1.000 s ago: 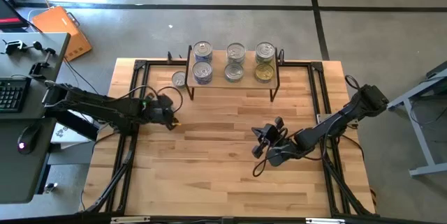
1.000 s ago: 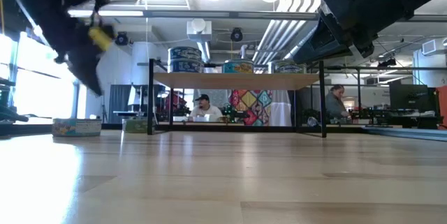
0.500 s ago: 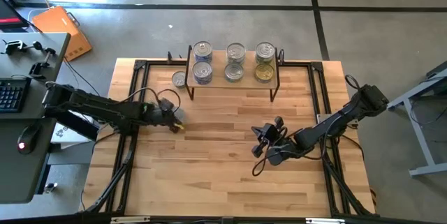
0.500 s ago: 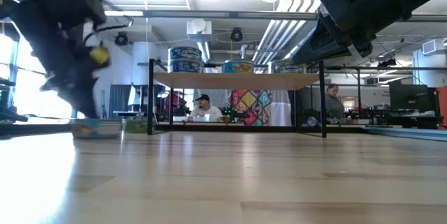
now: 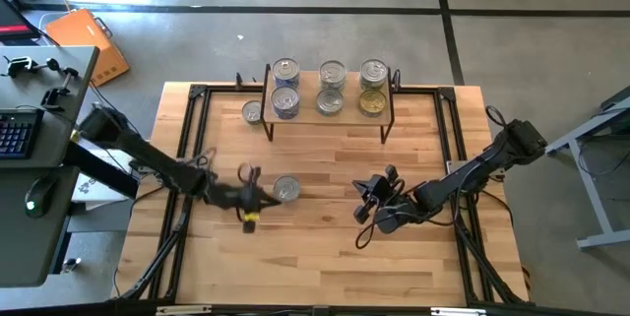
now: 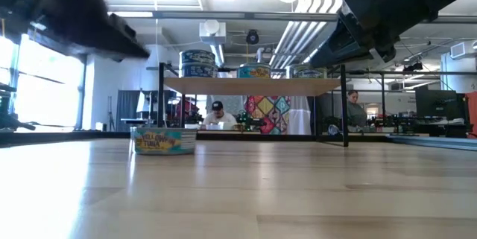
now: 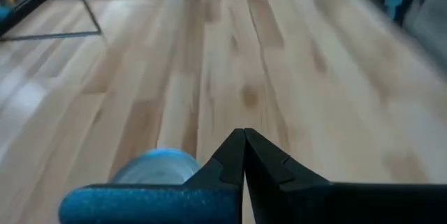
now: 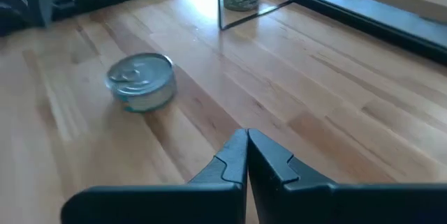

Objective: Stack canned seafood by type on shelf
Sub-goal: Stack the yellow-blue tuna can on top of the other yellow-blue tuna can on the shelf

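One silver-lidded can [image 5: 285, 190] with a bluish label rests on its base on the tabletop, mid-left. My left gripper [image 5: 266, 198] is shut, reaches nearly level from the table's left, and ends just beside and above this can [image 7: 157, 165]. In the low view its fingers [image 6: 141, 51] hang well above the can [image 6: 162, 138]. Several cans stand on the shelf [image 5: 307, 111] in three columns at the far edge. Another can [image 5: 253, 111] sits on the table left of the shelf. My right gripper [image 5: 366, 206] waits shut, mid-right, above the table.
Black metal frame rails [image 5: 187, 158] run along the table's left and right sides. The shelf's thin legs [image 8: 222, 8] stand on the far part of the table. Bare wood [image 5: 315, 257] stretches across the near half. People sit in the room beyond the table [image 6: 216, 112].
My left gripper, still shut, has swung from the left side toward the table's right and near edge, tipping up from pointing down to nearly level. The can that was under it has slid along the table to the right and nearer, and now stands upright in the open.
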Robot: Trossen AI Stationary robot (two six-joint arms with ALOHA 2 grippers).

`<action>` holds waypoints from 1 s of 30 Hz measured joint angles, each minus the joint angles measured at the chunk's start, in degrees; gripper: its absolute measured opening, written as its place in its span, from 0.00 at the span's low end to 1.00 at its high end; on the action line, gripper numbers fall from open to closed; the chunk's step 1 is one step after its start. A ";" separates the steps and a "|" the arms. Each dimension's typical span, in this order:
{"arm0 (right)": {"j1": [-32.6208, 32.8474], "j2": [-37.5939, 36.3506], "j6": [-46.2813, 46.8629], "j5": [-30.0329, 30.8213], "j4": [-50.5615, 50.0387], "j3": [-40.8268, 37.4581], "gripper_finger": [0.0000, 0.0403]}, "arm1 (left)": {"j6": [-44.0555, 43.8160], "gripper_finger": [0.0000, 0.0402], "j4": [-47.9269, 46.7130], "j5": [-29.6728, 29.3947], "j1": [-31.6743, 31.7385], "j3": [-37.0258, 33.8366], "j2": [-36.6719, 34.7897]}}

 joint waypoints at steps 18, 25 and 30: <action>-2.30 12.31 -16.64 -13.83 23.23 0.00 0.00 | 18.28 0.36 -0.07 -11.43 -2.64 13.63 28.46; -2.21 12.31 -16.67 -15.13 23.26 0.00 0.00 | 16.60 0.40 -8.15 -18.76 -1.98 13.92 29.22; -2.21 12.31 -16.67 -15.28 23.20 0.00 0.00 | 11.88 0.32 -13.34 -19.02 -0.85 13.96 29.16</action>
